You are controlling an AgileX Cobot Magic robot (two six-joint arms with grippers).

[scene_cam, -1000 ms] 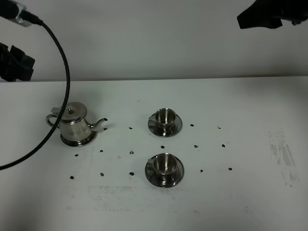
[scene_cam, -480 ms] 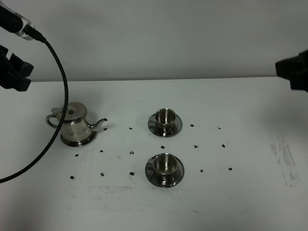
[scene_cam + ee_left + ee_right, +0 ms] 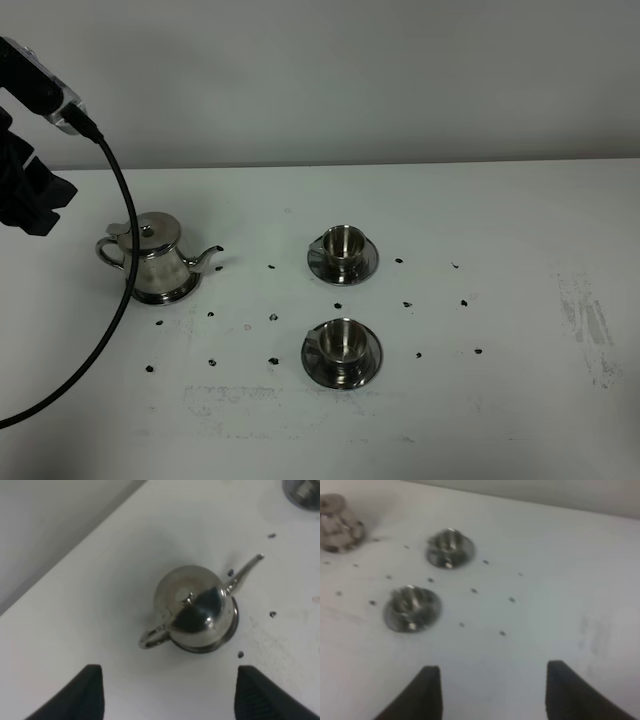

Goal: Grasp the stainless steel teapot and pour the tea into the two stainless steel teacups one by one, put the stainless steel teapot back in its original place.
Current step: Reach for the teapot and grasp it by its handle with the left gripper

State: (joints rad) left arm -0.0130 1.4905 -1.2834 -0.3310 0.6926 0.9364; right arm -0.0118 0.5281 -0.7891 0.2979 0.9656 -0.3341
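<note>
— High camera looks down over the whole table [image 3: 480,200] toward the back wall [image 3: 350,80].
— Left wrist looks at the teapot [image 3: 195,607] at a slant, from off to its side; right wrist slants in from farther out, sharing teapot and both teacups [image 3: 413,608] with the high view.

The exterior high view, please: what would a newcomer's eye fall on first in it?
Most likely the shiny stainless steel teapot on the left of the white table, with its spout pointing toward the two stainless steel teacups, one farther and one nearer, around the middle. A thick black cable loops down across the teapot's handle side. Dark specks dot the table around the steelware.
</note>
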